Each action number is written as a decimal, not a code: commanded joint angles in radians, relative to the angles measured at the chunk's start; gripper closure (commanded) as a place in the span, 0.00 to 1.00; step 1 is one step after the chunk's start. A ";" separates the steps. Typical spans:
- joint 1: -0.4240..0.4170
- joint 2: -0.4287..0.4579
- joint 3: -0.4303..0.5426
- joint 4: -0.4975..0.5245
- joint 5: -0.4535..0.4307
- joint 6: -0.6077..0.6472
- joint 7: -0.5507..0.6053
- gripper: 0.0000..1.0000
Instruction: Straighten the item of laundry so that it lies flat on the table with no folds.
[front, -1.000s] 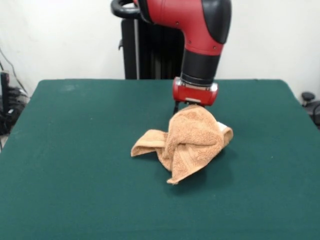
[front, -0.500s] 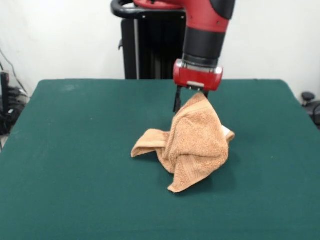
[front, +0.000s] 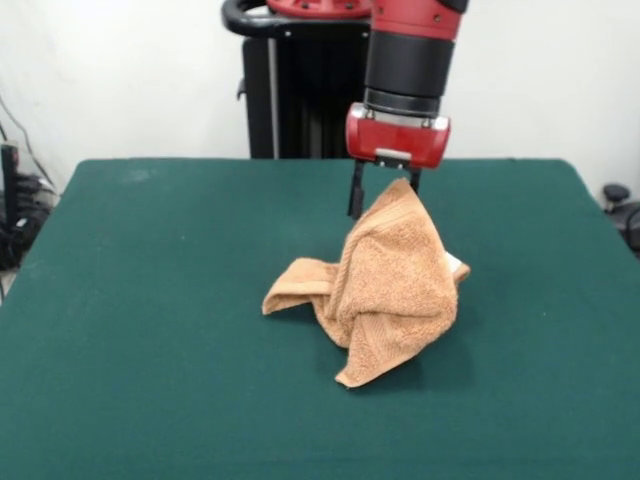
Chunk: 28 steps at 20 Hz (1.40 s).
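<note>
Raised higher than a second ago, the end effector (front: 385, 196) has drawn one corner of the towel (front: 385, 290) up off the desk (front: 150, 300), stretching the cloth into a taller peak than before. Its two dark fingers are open near that top corner, just below the red wrist block of the arm (front: 405, 70).

From the raised corner the tan terry towel hangs in a cone, widening downward into heavy, twisted folds. A woven band shows as ribbed lines on the lower flap, which ends in a point resting on the green felt nearest the camera. A rolled fold trails out to the picture's left and lies on the desk, as it did earlier. A small white patch, apparently a label, peeks out at the towel's right edge.

The bundle sits slightly right of the desk's centre in the front view, with open green felt on every side. The black pedestal (front: 300, 90) stands behind the far edge.
</note>
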 joint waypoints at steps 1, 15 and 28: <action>-0.024 0.062 0.160 0.061 0.021 -0.074 0.342 0.00; -0.009 0.079 0.149 0.064 0.012 -0.170 0.342 1.00; 0.119 -0.135 -0.008 0.159 0.141 0.134 0.331 1.00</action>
